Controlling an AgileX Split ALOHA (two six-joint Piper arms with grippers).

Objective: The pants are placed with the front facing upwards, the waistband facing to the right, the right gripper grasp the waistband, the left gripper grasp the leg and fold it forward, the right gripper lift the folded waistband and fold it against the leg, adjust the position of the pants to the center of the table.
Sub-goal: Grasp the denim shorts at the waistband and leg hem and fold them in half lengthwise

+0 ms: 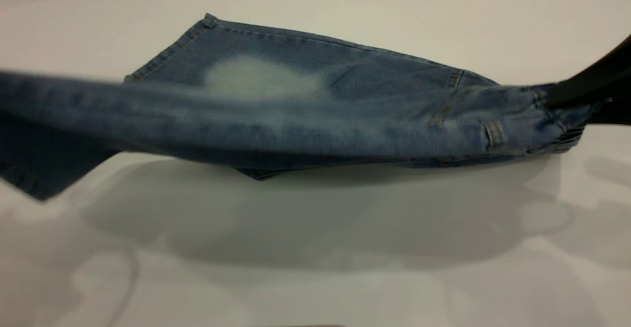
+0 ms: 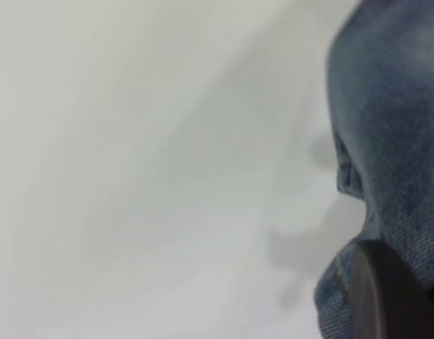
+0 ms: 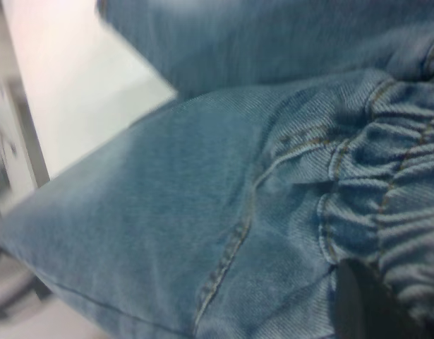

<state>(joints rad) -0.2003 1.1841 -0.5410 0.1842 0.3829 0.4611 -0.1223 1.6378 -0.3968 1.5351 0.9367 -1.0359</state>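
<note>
Exterior view: the pants [image 1: 276,75], blue denim with a pale faded patch, lie across the middle of the table [image 1: 315,248]; the near half is raised off the surface in a taut span, casting shadow beneath. At right, the right gripper [image 1: 554,97] pinches the waistband [image 1: 557,120]. The left end of the lifted leg runs out of frame. Left wrist view: the left gripper [image 2: 386,296] shows one dark finger pressed against denim, apparently clamping the leg. Right wrist view: puckered elastic gathered at the dark fingertip. Step judged in hand: the first lengthwise fold. Next move calls for both grippers carrying the raised half across evenly, then laying it flat.
</note>
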